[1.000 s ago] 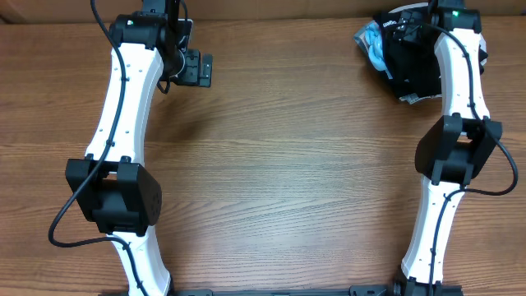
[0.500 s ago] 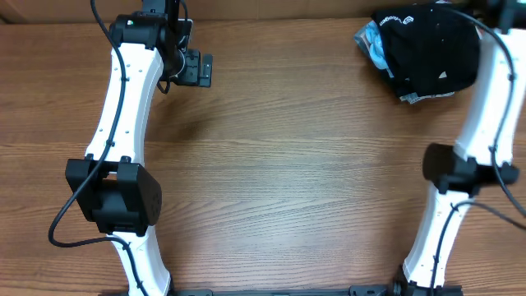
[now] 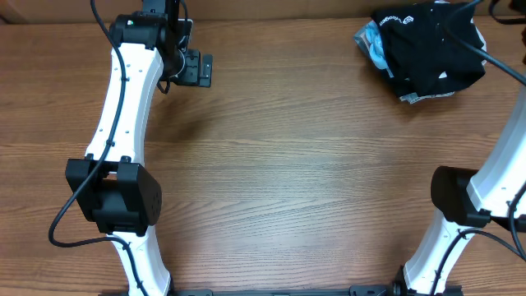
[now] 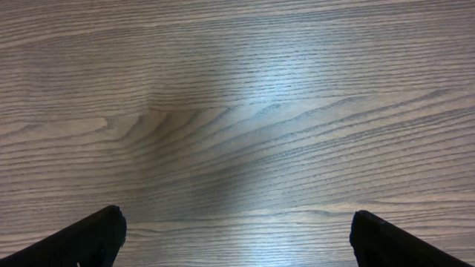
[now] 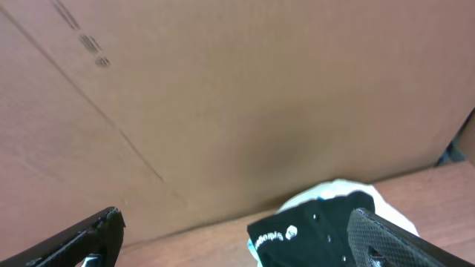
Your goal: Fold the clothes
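Wrist and overhead views. I see the left gripper (image 3: 204,69) far left over the table (image 3: 288,164), jaws wide apart, holding nothing. The right gripper (image 5: 234,222) is equally wide and empty. The black garment (image 3: 429,51) lies bunched far right, atop a blue shirt (image 3: 372,45).

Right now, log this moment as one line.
stage: fold not started | left gripper: open, empty, above table | right gripper: open, empty | black garment: bunched at far right corner

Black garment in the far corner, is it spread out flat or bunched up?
Bunched up: the black garment sits in a rumpled heap atop other clothes.
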`<state>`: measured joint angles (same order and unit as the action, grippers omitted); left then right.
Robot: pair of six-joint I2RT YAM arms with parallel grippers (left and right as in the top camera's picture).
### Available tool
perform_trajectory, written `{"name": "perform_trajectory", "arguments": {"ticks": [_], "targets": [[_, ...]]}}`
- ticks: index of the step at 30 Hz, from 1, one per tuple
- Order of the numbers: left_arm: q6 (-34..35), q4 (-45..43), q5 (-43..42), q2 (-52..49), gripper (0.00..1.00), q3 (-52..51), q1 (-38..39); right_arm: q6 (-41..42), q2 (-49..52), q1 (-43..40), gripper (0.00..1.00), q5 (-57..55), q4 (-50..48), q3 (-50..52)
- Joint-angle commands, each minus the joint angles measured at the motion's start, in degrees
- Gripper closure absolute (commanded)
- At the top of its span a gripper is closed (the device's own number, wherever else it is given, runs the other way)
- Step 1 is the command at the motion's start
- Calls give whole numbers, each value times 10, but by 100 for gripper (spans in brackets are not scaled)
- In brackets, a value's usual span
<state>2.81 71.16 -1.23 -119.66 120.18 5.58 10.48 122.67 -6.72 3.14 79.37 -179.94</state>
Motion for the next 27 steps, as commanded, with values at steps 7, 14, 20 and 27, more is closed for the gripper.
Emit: {"name": "perform_trajectory", "arguments": {"ticks": [7,14,20,27], "targets": [[-11,2,3,0,0,10,-3,2,8,-1,0,4,43,0],[-11,2,3,0,0,10,-3,-1,-11,1,0,-5,117,0],[-11,2,3,0,0,10,-3,0,-58,3,0,-19,151,9],[-11,2,3,0,0,10,-3,-47,-179,4,0,9,86,202]]}}
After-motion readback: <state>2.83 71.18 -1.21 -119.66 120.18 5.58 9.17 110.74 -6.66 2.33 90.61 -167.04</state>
